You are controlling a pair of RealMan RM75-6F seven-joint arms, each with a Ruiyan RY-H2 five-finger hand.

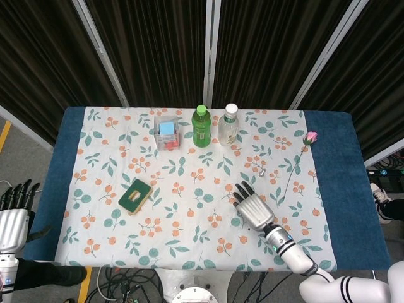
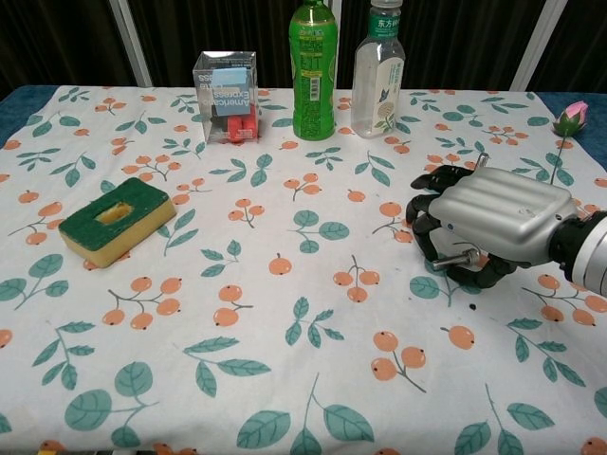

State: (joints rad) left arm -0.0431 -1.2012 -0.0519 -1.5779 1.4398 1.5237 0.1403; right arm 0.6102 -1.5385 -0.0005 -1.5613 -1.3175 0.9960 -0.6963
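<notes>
Both pictures are bright and evenly lit, and the light seems to come from above. The tablecloth (image 1: 189, 189) looks white and clear, with no strong glare on it. Shadows are soft and small: a faint dark patch lies under the right hand (image 2: 493, 227) in the chest view, and little shadows sit beside the sponge (image 2: 118, 220). The silver back of that hand shines a bit. The curtain (image 1: 158, 50) behind the table stays very dark. The head view is sharp all over. The chest view is sharp too, though the near edge looks slightly soft and stretched.
</notes>
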